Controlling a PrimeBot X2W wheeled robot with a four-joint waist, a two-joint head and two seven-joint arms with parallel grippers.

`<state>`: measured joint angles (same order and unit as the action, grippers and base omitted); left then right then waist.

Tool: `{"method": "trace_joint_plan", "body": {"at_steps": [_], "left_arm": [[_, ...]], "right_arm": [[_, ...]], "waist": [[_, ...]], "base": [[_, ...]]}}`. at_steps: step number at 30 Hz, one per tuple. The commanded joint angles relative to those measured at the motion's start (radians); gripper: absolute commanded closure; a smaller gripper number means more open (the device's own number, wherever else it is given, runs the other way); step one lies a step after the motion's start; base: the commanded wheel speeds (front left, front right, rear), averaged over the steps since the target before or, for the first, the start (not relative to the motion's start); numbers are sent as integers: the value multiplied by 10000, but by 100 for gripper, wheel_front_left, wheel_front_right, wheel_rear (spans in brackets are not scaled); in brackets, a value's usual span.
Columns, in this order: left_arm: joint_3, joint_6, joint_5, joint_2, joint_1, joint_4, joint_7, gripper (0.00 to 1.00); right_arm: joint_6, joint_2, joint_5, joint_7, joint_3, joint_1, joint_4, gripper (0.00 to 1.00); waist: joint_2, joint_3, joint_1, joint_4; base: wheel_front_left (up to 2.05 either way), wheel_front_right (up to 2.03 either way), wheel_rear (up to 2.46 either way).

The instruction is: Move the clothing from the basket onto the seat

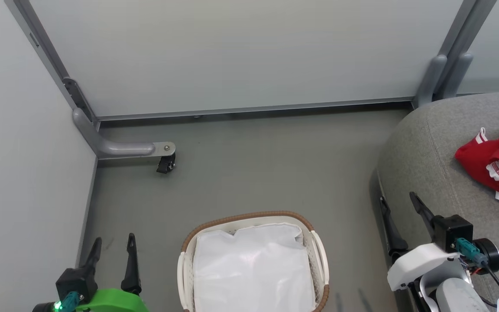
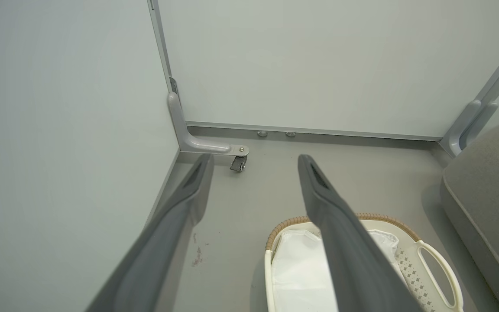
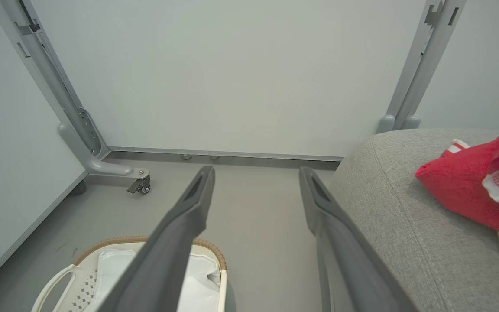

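Clothing [image 1: 481, 158] lies bunched on the seat [image 1: 422, 151], well apart from the basket [image 1: 249, 215]. The basket stands on the floor [image 1: 254, 164] holding its white lining [image 1: 254, 264]. Beside it, the left end effector [image 1: 114, 238] and the right end effector [image 1: 396, 197] hang released, fingers spread, grasping nothing.

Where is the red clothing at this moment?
The red clothing lies on the grey seat at the right edge of the head view, beyond and to the right of the right gripper, apart from the basket on the floor.

Red clothing [image 1: 498, 162], grey seat [image 1: 431, 147]
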<state>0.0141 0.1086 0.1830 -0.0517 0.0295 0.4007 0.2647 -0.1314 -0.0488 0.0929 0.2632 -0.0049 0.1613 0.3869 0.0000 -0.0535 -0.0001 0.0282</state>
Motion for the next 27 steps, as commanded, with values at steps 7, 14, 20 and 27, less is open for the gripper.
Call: {"method": "trace_joint_plan", "body": {"at_steps": [7,14,20,27], "left_arm": [[-173,71,181,36,-205,174,-12,100],[-331,83,1305,48,-48,200,-389,100],[-382,96,2404,43,0,13,-646,100],[-462,113,3740,38,84,-192,-978,100]], "right_arm": [[0,52,28,-10,32,-349,233,100],[-1,64,1233,-414,-151,-319,273,100],[0,56,2420,-659,-188,-376,76,100],[0,45,3856,-980,-263,-420,-131,100]], "waist": [[0,165,1,-30],[0,183,1,-42],[0,198,1,-54],[0,219,1,-70]], "base": [[0,0,0],[0,0,0],[0,0,0],[0,0,0]]}}
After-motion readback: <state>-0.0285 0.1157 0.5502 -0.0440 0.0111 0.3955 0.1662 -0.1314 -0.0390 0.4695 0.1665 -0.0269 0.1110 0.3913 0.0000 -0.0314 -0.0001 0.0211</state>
